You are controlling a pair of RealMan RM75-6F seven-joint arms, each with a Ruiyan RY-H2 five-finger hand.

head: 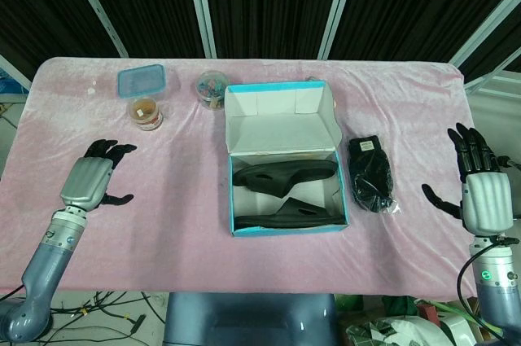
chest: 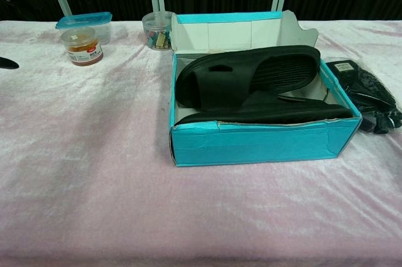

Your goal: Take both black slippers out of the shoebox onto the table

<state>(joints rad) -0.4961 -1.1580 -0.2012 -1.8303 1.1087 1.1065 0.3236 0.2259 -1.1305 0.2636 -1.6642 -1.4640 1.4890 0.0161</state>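
Note:
An open teal shoebox (head: 283,230) (chest: 251,144) stands mid-table with its white lid flap up at the back. Two black slippers lie inside it: one toward the back (head: 281,176) (chest: 251,75), tilted on its side, and one along the front wall (head: 291,216) (chest: 264,113). My left hand (head: 94,177) hovers over the pink cloth far left of the box, fingers spread, holding nothing; only a dark fingertip (chest: 7,63) shows in the chest view. My right hand (head: 480,187) is raised at the table's right edge, fingers spread and empty.
A black bagged bundle (head: 372,173) (chest: 370,94) lies just right of the box. At the back left stand a blue-lidded container (head: 141,81) (chest: 85,22), an orange-filled jar (head: 145,112) (chest: 83,46) and a clear cup of small items (head: 212,88) (chest: 157,30).

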